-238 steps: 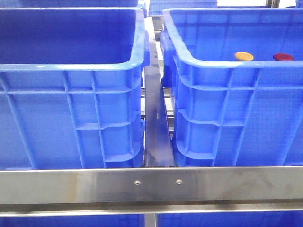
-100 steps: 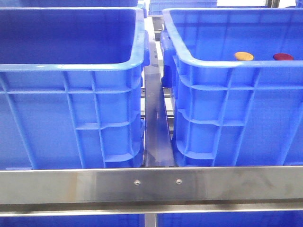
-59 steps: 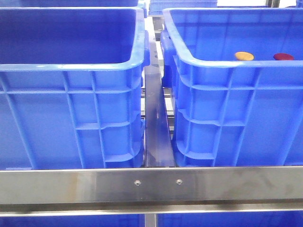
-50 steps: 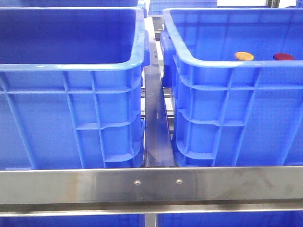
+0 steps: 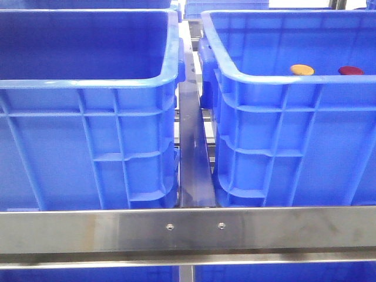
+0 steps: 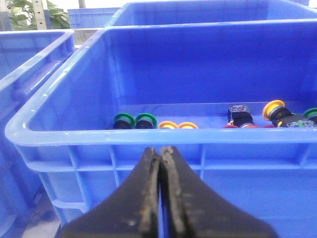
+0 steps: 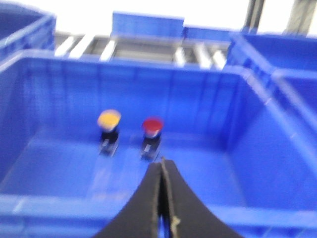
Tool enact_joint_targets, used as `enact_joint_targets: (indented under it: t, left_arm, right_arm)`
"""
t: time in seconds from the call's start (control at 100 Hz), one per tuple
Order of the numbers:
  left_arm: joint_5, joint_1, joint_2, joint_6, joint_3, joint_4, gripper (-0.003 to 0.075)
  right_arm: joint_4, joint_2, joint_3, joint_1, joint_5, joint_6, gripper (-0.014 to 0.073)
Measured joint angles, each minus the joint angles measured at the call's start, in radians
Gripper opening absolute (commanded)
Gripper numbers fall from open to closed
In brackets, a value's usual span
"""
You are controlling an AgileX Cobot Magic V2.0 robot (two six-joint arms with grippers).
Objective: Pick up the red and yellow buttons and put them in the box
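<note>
- front view showed two blue crates side by side on a steel frame (image 5: 188,232), left crate (image 5: 88,117) and right crate (image 5: 294,123), with a metal rail (image 5: 192,153) in the gap between them.
- yellow button (image 5: 302,70) and red button (image 5: 351,71) sat inside the right crate, near each other, yellow to the left of red; only their tops peeked over the near rim.
- no arm showed in the front view.
- right wrist view, blurred: right gripper (image 7: 162,196) had its fingers pressed together, holding nothing, hovering near that crate's rim, apart from both buttons.
- left wrist view: left gripper (image 6: 161,188) also pinched together and empty, just outside the near wall of another crate (image 6: 163,136).
- that crate held a row of parts: green buttons (image 6: 134,120), yellow ones (image 6: 177,125), a black switch (image 6: 240,115) and more at the far end.
</note>
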Motion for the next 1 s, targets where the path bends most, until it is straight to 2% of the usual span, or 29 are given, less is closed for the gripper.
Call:
enact_joint_targets:
  t: [0.11,0.27,0.45,1.0]
  left_arm:
    - [0.0,0.0,0.0,0.0,0.0,0.0,-0.002]
    - [0.0,0.0,0.0,0.0,0.0,0.0,-0.002]
    - [-0.004,0.0,0.0,0.0,0.0,0.0,-0.002]
    - [-0.002,0.0,0.0,0.0,0.0,0.0,-0.002]
  right_arm:
    - [-0.087,-0.024,0.071,0.0,-0.106,0.096,-0.0057]
    - [-0.113,-0.073,0.172,0.009,-0.135,0.13,-0.0057]
    - [-0.127,-0.157,0.2,0.008,-0.098,0.142,-0.0057]
    - [-0.131,-0.161,0.201,0.008,-0.053,0.146,-0.0057]
